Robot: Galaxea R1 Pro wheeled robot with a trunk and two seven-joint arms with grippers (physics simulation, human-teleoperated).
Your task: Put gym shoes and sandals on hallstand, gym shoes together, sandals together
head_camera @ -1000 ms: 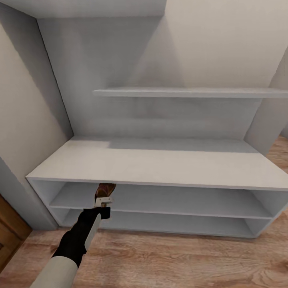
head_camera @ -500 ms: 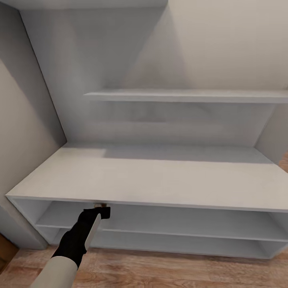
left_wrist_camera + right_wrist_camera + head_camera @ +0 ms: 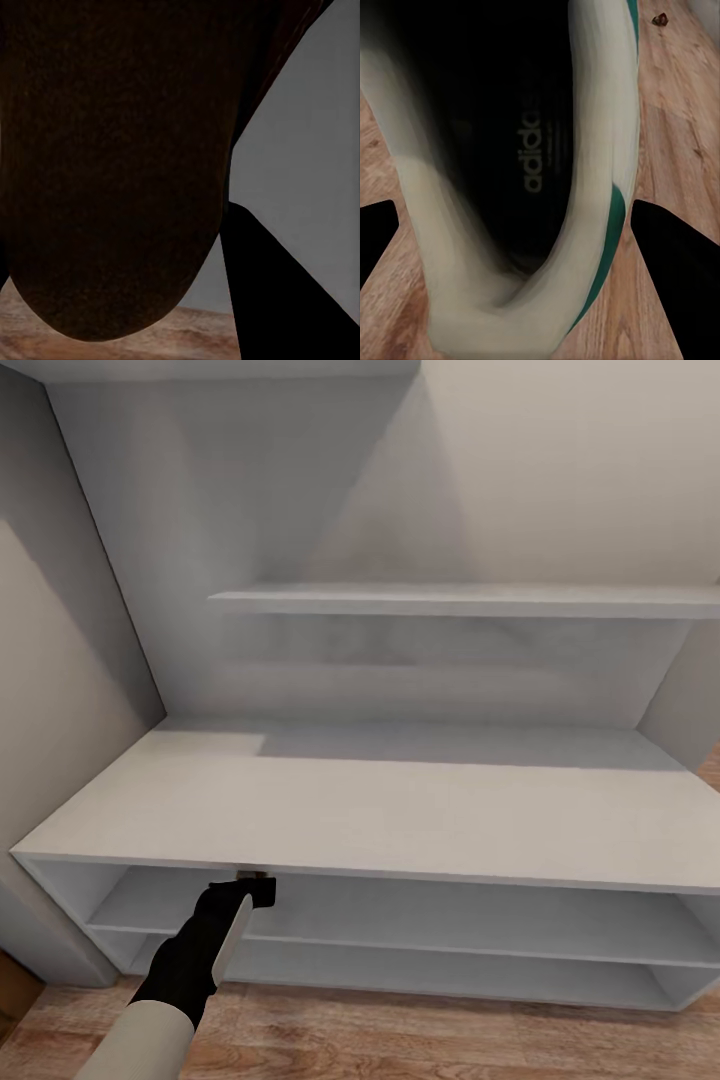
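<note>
At lower left of the head view, the left gripper (image 3: pixel 252 877) is reaching under the hallstand (image 3: pixel 400 815) top, gripping a brown sandal (image 3: pixel 112 165). The right gripper (image 3: pixel 514 225) is clamping a white, green-striped gym shoe (image 3: pixel 592 150) above the corridor floor (image 3: pixel 679 142).

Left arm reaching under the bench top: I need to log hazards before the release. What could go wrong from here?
The left tool is hidden under the hallstand top edge, so the head view cannot confirm the sandal is over the shelf; released short, it may drop to the floor. The gym shoe in the right tool hangs over the floor.
</note>
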